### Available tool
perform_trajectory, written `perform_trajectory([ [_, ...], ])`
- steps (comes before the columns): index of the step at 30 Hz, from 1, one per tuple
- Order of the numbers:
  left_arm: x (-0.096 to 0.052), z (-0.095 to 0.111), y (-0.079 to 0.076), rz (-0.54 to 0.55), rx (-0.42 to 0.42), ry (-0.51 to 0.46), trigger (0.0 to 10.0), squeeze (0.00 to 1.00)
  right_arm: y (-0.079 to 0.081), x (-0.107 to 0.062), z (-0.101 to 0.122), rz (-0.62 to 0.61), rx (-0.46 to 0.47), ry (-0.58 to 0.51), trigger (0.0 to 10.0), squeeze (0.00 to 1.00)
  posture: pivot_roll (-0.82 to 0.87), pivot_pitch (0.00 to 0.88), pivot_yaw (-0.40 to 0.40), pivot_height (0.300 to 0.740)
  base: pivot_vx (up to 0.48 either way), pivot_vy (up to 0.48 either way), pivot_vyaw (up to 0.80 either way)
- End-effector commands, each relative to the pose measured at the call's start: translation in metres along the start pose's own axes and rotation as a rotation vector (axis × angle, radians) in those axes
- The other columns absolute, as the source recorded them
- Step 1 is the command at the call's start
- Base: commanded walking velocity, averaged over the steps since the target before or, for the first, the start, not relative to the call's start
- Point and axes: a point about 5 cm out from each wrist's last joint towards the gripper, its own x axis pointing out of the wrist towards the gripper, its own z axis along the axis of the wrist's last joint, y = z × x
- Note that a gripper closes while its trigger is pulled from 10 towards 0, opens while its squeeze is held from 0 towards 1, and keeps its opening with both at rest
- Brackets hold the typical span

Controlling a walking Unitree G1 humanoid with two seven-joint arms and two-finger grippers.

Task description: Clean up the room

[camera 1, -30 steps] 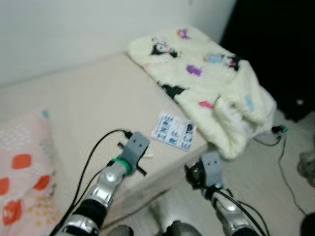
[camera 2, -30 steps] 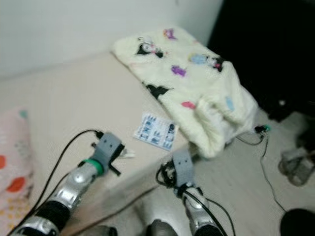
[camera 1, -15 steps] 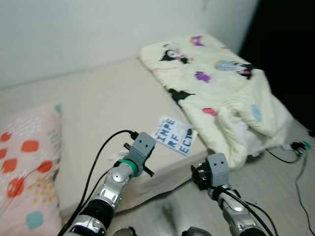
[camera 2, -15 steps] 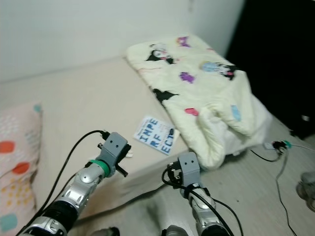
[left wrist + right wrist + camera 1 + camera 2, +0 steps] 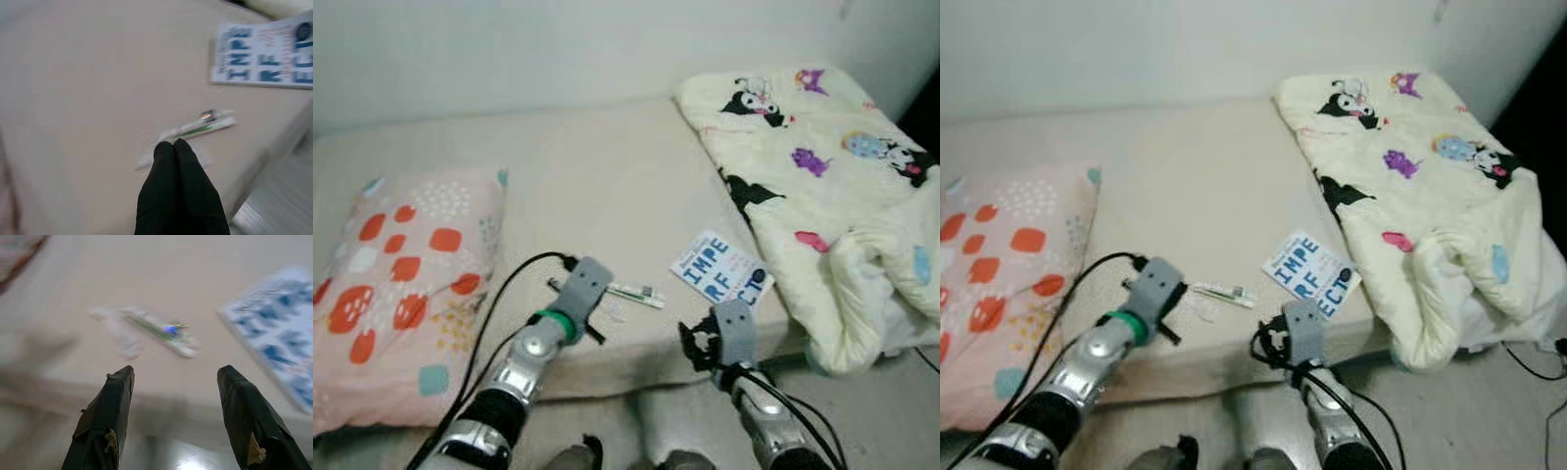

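Note:
A beige bed [image 5: 597, 186] lies before me. Near its front edge lie a thin white and green wrapper [image 5: 634, 293] and a white card with blue letters [image 5: 722, 271]. My left gripper [image 5: 172, 147] is shut with nothing in it, its tips just short of the wrapper [image 5: 195, 129]. My right gripper [image 5: 173, 377] is open above the bed's front edge, with the wrapper [image 5: 159, 329] and the card [image 5: 279, 338] ahead of it. Both forearms reach in from below, the left wrist [image 5: 570, 299] left of the wrapper and the right wrist [image 5: 729, 333] below the card.
A pink pillow with red spots [image 5: 396, 274] lies at the bed's left. A cream blanket with cartoon prints [image 5: 822, 186] covers the right end and hangs over the edge. A white wall [image 5: 558, 49] runs behind the bed. Grey floor [image 5: 891, 411] lies at lower right.
The whole view has swung left, bringing the pillow into full view and pushing the dark area off to the right. The wrapper now shows beside the left gripper.

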Motion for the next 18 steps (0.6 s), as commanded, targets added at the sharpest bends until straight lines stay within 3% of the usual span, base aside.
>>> perform_trajectory([
  [1,-0.0025,-0.0095,-0.0039,-0.014,0.002,0.040,10.0,0.00,0.0015,-0.0028,-0.0059,0.007,0.007,0.023,10.0,0.00,-0.05,0.000,0.066,0.740,0.000,0.000,0.73],
  [14,-0.0023,-0.0102,-0.0043,-0.020,0.007,0.042,10.0,0.00,-0.0009,-0.0031,-0.0057,-0.010,0.008,0.018,10.0,0.00,-0.05,0.000,0.066,0.740,0.000,0.000,0.72],
  [18,-0.0024,-0.0096,-0.0057,-0.031,0.005,0.033,10.0,0.00,-0.0032,-0.0030,-0.0057,-0.027,0.025,0.020,10.0,0.00,-0.06,0.000,0.065,0.740,0.000,0.000,0.00],
])
